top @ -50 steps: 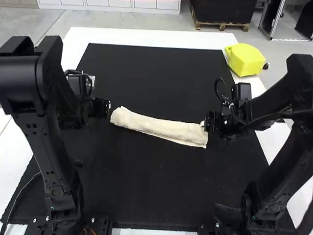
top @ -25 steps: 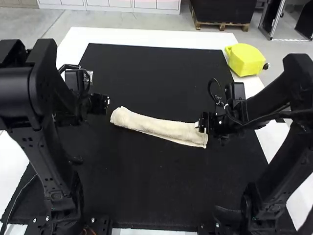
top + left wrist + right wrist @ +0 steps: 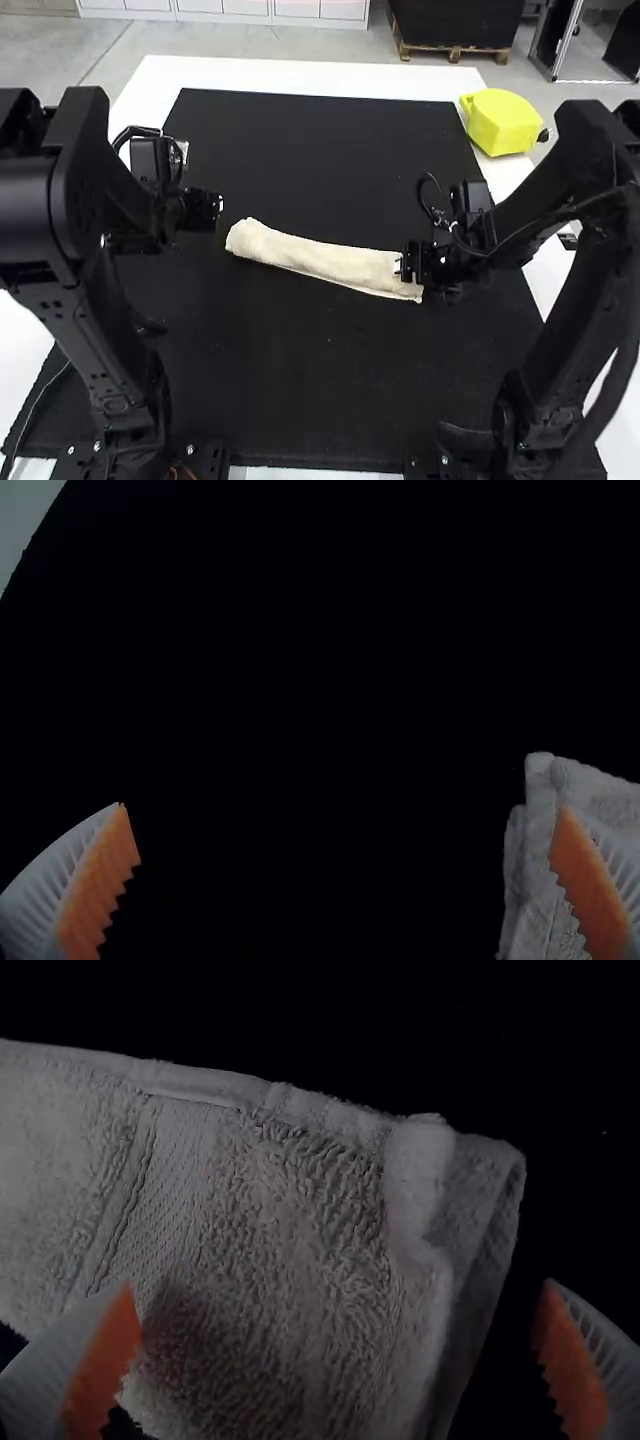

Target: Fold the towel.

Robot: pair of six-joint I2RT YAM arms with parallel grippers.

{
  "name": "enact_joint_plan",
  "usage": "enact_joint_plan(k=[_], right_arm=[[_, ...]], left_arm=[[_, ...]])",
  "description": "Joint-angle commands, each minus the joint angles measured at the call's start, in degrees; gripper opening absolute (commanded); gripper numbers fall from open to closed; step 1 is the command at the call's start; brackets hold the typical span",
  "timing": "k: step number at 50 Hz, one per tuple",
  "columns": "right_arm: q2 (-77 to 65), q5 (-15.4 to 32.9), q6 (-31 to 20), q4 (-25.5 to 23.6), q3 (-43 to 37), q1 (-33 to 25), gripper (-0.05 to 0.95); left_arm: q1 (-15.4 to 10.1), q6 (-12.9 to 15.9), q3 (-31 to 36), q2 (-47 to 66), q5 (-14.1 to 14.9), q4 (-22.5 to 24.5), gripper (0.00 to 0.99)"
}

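The cream towel (image 3: pixel 320 262) lies folded into a long narrow strip across the middle of the black mat. Off its left end is my left gripper (image 3: pixel 218 212); in the left wrist view that gripper (image 3: pixel 345 835) is open, one finger over the towel's end (image 3: pixel 545 880) and nothing held. My right gripper (image 3: pixel 408 262) is over the strip's right end. Seen from the right wrist, the gripper (image 3: pixel 340 1330) stands open above the towel (image 3: pixel 290 1230), whose layered end and folded edge lie between and beyond its fingers.
A black mat (image 3: pixel 320 150) covers most of the white table (image 3: pixel 300 75). At the table's back right corner sits a yellow object (image 3: pixel 500 122).
My right gripper has moved lower and slightly left over the towel's right end. The left gripper has risen slightly. The towel lies as before.
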Motion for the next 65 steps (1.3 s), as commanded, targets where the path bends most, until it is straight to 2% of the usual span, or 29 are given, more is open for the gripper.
enact_joint_plan(k=[1, 3, 8, 11, 12, 13, 20, 28, 32, 38, 48, 59, 65], right_arm=[[1.4, 0.4, 0.5, 0.6, 0.3, 1.5, 0.86], [1.9, 0.3, 0.5, 0.6, 0.3, 1.7, 0.78], [3.5, -2.9, 0.7, 0.7, 0.4, 2.2, 0.47], [4.7, -4.8, 1.0, 0.6, 0.7, 2.3, 0.18], [4.9, -5.0, 0.9, 0.6, 0.8, 2.1, 0.02], [4.9, -5.3, 0.7, 0.5, 0.8, 2.0, -0.03], [4.7, -6.1, -0.4, -1.6, 1.6, 0.7, -0.02], [0.8, -6.3, 0.1, -4.5, 3.5, -5.2, -0.02], [-1.7, -6.8, -0.3, -8.0, 4.8, -7.6, -0.02], [-5.0, -6.9, -0.7, -10.3, 5.4, -8.0, -0.02], [-8.1, -7.7, 0.9, -13.6, 7.3, -3.8, -0.03], [-8.2, -7.6, 5.0, -13.8, 11.2, 5.7, -0.03], [-7.6, -6.9, 7.0, -12.0, 13.5, 11.0, -0.03]], left_arm=[[0.6, -0.5, 1.7, -1.9, 0.0, -0.1, 0.964], [0.6, -0.5, 1.7, -2.2, 0.0, -0.2, 0.964], [0.6, -0.5, 1.7, -2.9, 0.0, -1.0, 0.962], [0.6, -0.5, 1.7, -3.4, 0.0, -1.2, 0.962], [0.6, -0.5, 1.6, -3.7, 0.0, -1.3, 0.962], [0.6, -0.5, 1.6, -3.8, 0.0, -1.3, 0.962], [1.1, -0.5, 1.7, -5.1, 0.0, -1.9, 0.962], [1.9, -0.5, 1.9, -5.3, 0.0, -3.0, 0.962], [2.3, -0.5, 1.9, -5.3, 0.0, -3.6, 0.962], [2.4, -0.6, 1.7, -5.3, 0.0, -3.9, 0.962], [2.3, -0.7, 1.6, -5.3, -0.2, -3.8, 0.962], [2.4, -0.8, 0.9, -5.3, -1.3, -3.2, 0.964], [2.4, -0.8, 0.2, -5.3, -2.0, -3.0, 0.962]])
